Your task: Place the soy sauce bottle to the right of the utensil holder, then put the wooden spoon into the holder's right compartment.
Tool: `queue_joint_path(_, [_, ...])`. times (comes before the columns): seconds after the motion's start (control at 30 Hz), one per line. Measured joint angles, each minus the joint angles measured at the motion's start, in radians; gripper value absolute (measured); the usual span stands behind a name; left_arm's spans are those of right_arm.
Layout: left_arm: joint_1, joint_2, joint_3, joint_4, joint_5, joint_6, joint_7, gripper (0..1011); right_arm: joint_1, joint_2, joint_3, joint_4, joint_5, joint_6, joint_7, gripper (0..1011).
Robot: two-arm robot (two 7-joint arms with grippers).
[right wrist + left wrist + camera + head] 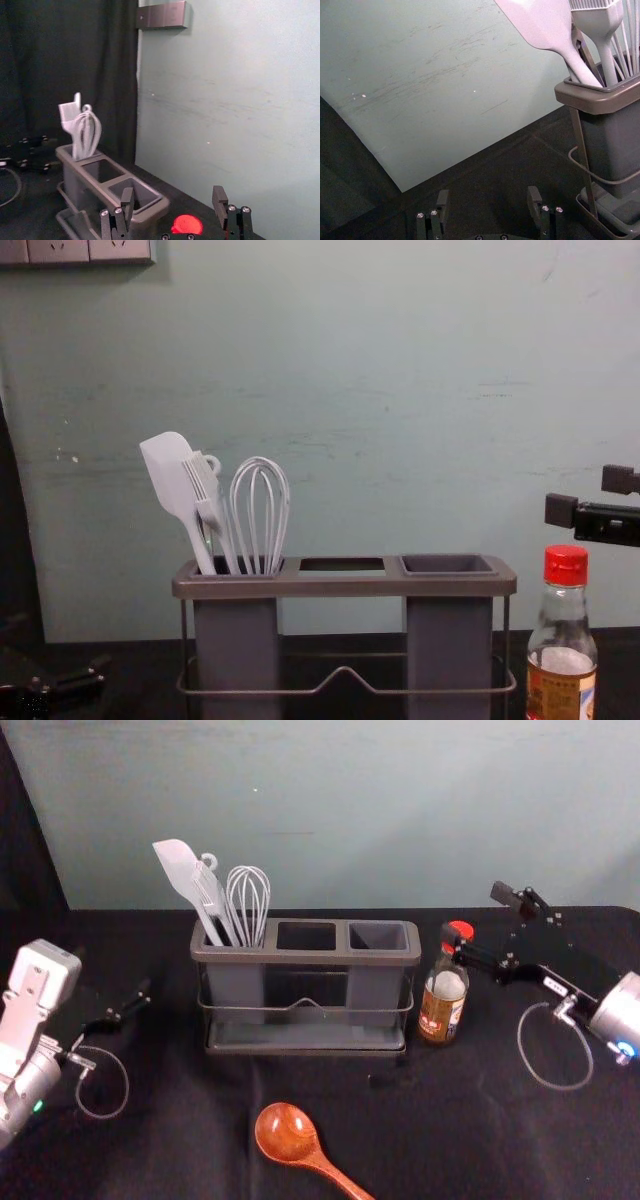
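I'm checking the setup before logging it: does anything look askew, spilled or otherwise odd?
One oddity: the grey utensil holder has no cup beneath its middle opening, unlike the openings either side. The red-capped glass soy sauce bottle stands upright, with no spill visible.

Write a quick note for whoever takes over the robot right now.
Right gripper: open, empty, just above the soy sauce bottle.
Left gripper: open, empty, left of the utensil holder.
Bottle: upright, right of the holder; that step looks done.
Wooden spoon: on the table, in front of the holder.
Left to do: spoon into the right compartment.
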State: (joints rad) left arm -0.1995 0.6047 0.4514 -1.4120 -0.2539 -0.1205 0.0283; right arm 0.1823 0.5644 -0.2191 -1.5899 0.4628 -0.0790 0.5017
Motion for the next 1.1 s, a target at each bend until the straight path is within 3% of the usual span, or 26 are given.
queue_joint_path(0.4, [0.000, 0.000, 0.000, 0.000, 0.000, 0.000, 0.000, 1011, -0.101, 0.078, 0.006, -0.158, 0.028, 0.041, 0.032, 1002])
queue_joint_path(0.53, [0.000, 0.000, 0.000, 0.000, 0.000, 0.000, 0.000, 1011, -0.119, 0.099, -0.009, -0.200, 0.024, 0.051, 0.040, 1002])
queue_joint_path(0.93, [0.000, 0.000, 0.000, 0.000, 0.000, 0.000, 0.000, 1011, -0.086, 0.143, -0.130, -0.261, -0.010, 0.123, 0.096, 1002])
queue_joint_path(1.1, [0.000, 0.000, 0.000, 0.000, 0.000, 0.000, 0.000, 1011, -0.056, 0.147, -0.190, -0.272, -0.029, 0.213, 0.093, 1002])
